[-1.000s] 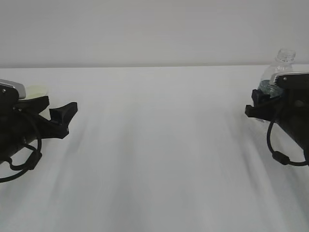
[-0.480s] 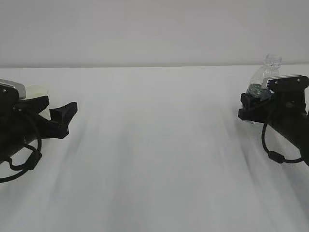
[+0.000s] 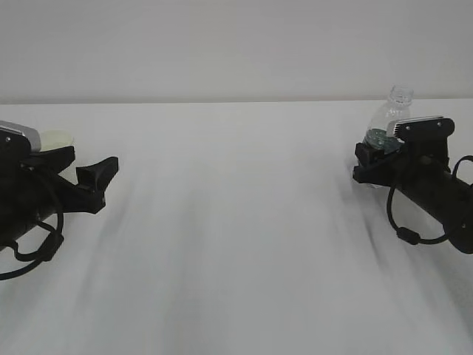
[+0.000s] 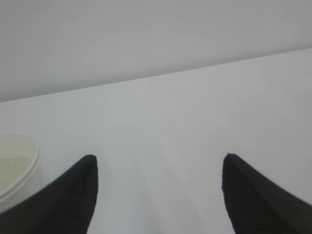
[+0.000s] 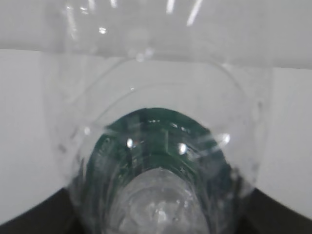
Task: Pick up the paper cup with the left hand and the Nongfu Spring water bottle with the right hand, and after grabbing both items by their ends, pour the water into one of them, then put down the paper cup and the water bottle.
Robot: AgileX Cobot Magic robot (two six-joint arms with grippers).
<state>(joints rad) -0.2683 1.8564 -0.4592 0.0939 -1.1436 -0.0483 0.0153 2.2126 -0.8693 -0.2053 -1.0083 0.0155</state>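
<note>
At the far left the paper cup (image 3: 55, 137) shows only its rim behind the left hand (image 3: 92, 177), whose jaws stand wide apart and empty, the cup just outside one finger. At the right, the right hand (image 3: 367, 166) clamps the Nongfu Spring water bottle (image 3: 388, 118), tilted, its base hidden.

The white table (image 3: 236, 222) is viewed from above at its front edge, facing the far wall. The left wrist view is aimed forward between its fingertips (image 4: 73, 195); the right is pressed close against the bottle (image 5: 161, 170), also seen exteriorly.
</note>
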